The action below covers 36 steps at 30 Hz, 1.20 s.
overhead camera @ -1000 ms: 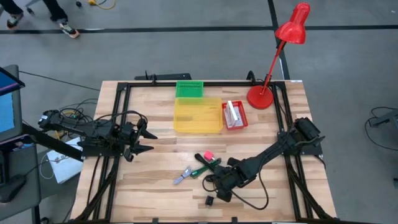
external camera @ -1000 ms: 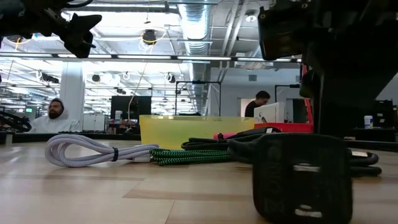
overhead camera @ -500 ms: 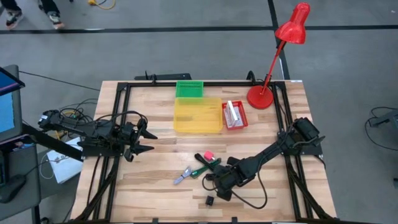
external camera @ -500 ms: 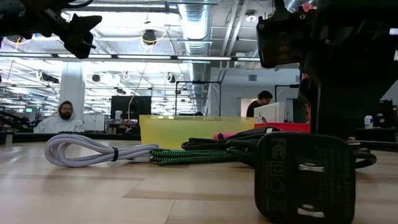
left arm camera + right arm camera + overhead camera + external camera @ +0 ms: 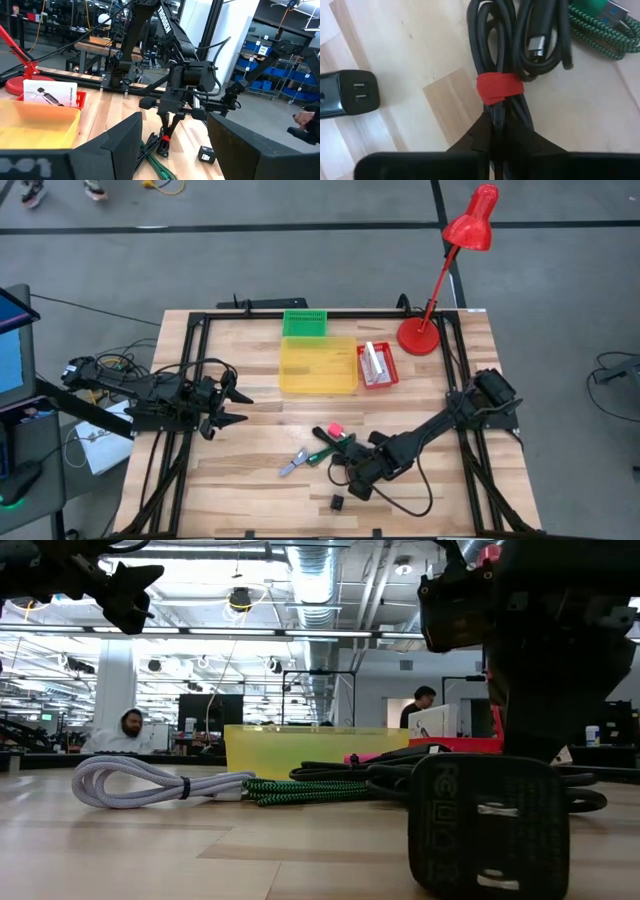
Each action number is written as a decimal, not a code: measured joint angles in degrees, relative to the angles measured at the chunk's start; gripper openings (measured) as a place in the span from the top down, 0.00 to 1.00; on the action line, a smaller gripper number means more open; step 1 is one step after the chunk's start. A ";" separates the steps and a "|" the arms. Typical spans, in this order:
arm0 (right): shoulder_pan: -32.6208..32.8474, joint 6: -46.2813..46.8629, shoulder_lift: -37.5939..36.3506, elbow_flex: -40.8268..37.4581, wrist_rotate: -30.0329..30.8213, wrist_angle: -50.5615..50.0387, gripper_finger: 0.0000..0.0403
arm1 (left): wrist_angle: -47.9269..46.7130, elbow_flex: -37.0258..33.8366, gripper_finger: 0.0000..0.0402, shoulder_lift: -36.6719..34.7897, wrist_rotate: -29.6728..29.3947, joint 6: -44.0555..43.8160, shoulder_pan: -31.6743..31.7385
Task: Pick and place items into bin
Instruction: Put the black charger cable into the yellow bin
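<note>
A black cable bundle [image 5: 520,45] with a red tie [image 5: 500,89] lies on the table near the front middle. My right gripper [image 5: 347,472] points steeply down and is shut on it. Beside the bundle lie a green braided cable [image 5: 300,790], a white cable [image 5: 150,780] and a pink piece [image 5: 335,429]. A black charger [image 5: 337,502] stands near the front edge. The yellow bin [image 5: 317,365] sits at the far middle. My left gripper [image 5: 240,406] hovers open and level at the table's left side, holding nothing. My right gripper pinches a strand of the black bundle [image 5: 498,114] between its two fingers, right beside the red tie. The fingers come from above, slanting steeply down, and lie across the strands. The bundle rests flat on the table.
A green bin [image 5: 304,323] stands behind the yellow one. A red bin [image 5: 377,365] to its right holds a white carded package. A red desk lamp [image 5: 420,335] stands at the far right corner. Black frame rails run along the table's edges.
My right gripper has drawn its fingers together on the black cable bundle; in the low view its dark outline above the cables has narrowed. The bundle still lies on the table.
</note>
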 joint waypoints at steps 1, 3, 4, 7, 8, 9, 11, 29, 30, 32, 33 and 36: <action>0.25 -0.20 0.05 0.61 0.05 -0.24 0.94 | 0.00 0.00 0.46 -0.01 0.00 0.00 0.00; 0.74 -0.46 0.27 2.32 -0.56 -0.96 0.95 | -0.02 0.00 0.46 0.00 0.00 -0.02 -0.01; 1.11 -0.62 0.49 3.38 -1.04 -1.57 0.95 | -0.02 0.00 0.46 -0.01 0.00 0.00 -0.01; 2.22 -0.79 0.55 6.79 -0.65 -5.19 0.95 | -0.02 -0.02 0.46 0.00 0.00 -0.02 -0.01; 2.58 -0.92 0.55 8.08 -0.23 -6.10 0.95 | -0.02 -0.02 0.46 -0.02 0.00 -0.02 0.00; 2.86 -0.94 0.49 9.41 0.78 -7.70 0.95 | -0.02 -0.02 0.46 -0.02 0.02 -0.02 0.00; 3.08 -2.02 0.48 11.87 3.15 -11.62 0.95 | -0.05 -0.02 0.46 0.00 0.01 -0.02 0.02; -19.38 -38.37 0.22 27.72 21.71 -21.07 0.95 | -0.07 -0.04 0.46 0.00 0.02 -0.02 -0.01; -21.33 -39.78 0.22 27.87 21.70 -20.49 0.95 | -0.12 -0.04 0.46 -0.02 0.02 -0.02 -0.01; -25.17 -42.36 0.17 27.94 21.55 -19.56 0.95 | -0.33 -0.04 0.46 0.00 0.02 -0.02 -0.01; -26.91 -43.35 0.17 27.94 21.30 -19.12 0.94 | -0.46 -0.04 0.46 -0.02 0.02 -0.02 -0.01; -31.49 -45.77 0.17 27.94 18.26 -18.02 0.91 | -0.55 -0.04 0.46 -0.01 0.02 -0.02 -0.01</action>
